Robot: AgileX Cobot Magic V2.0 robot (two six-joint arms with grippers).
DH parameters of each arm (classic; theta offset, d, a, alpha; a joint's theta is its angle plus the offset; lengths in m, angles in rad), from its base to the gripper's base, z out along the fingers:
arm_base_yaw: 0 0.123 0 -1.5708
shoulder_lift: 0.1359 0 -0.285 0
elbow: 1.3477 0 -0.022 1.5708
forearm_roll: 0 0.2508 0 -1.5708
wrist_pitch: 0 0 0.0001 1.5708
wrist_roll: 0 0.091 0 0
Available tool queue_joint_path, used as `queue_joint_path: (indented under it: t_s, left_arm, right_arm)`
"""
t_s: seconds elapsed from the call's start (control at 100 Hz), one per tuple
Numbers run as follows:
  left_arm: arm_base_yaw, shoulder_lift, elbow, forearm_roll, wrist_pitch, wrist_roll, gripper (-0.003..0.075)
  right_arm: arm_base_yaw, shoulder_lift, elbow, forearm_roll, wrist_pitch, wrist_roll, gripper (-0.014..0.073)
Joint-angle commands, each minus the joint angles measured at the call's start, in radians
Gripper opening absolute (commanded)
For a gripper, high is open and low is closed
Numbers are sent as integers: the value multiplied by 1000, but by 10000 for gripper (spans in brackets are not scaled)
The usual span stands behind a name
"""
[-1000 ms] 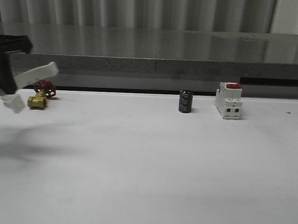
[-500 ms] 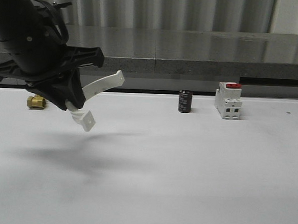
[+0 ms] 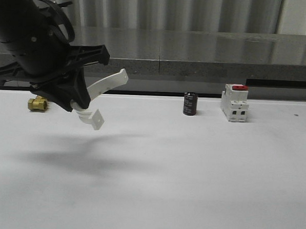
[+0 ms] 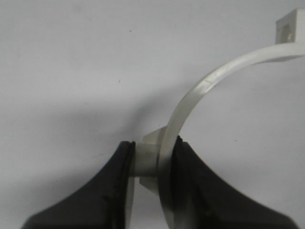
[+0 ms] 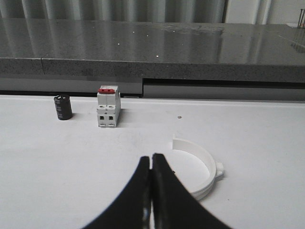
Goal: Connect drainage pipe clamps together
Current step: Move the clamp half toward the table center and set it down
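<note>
White plastic half-ring (image 3: 98, 93) hanging up in the air over the left part of the bench (image 3: 191, 168), clamped in the left end effector (image 3: 75, 104). Pinching it right at the small outer tab in the left wrist view, pads (image 4: 190, 176) squeezing band and tab together, so the arc sweeps free and both flat end flanges are sticking out clear. Probably gripping at mid-arc on purpose, leaving the flanges open for mating with the other piece. Tilting a bit too, one flange pointing up and toward the back, the other down toward the bench.

Second half-ring (image 5: 200, 164) lying flat on the bench in the right wrist view, just beyond the right end effector (image 5: 151, 164), fingers pressed together, holding nothing. Showing a thin curved wall and a little tab on its outer side. Looking like the join is not yet made, pieces well apart.

Sitting along the back: brass valve (image 3: 37, 104), black cylinder (image 3: 190, 103), white breaker with red top (image 3: 234, 102). Not getting involved here.
</note>
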Motion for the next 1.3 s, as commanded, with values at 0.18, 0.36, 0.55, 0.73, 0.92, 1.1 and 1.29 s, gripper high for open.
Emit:
queue_joint_path:
  t_s: [0.18,0.36,0.55,0.73,0.92,1.1,1.29]
  left_arm:
    - [-9,-38,-26,179,-57,-308,-20]
    - [-33,-18,-34,285,-5,-396,-20]
    - [-89,58,-100,350,45,-441,-20]
    - [-119,125,-173,491,151,-559,-20]
    - [-154,162,-176,502,149,-568,-20]
    - [-155,188,-176,503,151,-579,-20]
    - [-155,197,-176,516,147,-580,-18]
  right_arm:
    - [-5,-18,-16,1,-75,-7,-67]
    - [-5,-18,-16,1,-75,-7,-67]
    - [-5,-18,-16,1,-75,-7,-67]
    - [-5,-18,-16,1,-75,-7,-67]
    - [-5,-18,-16,1,-75,-7,-67]
    - [-5,-18,-16,1,-75,-7,-67]
    - [-5,-18,-16,1,-75,-7,-67]
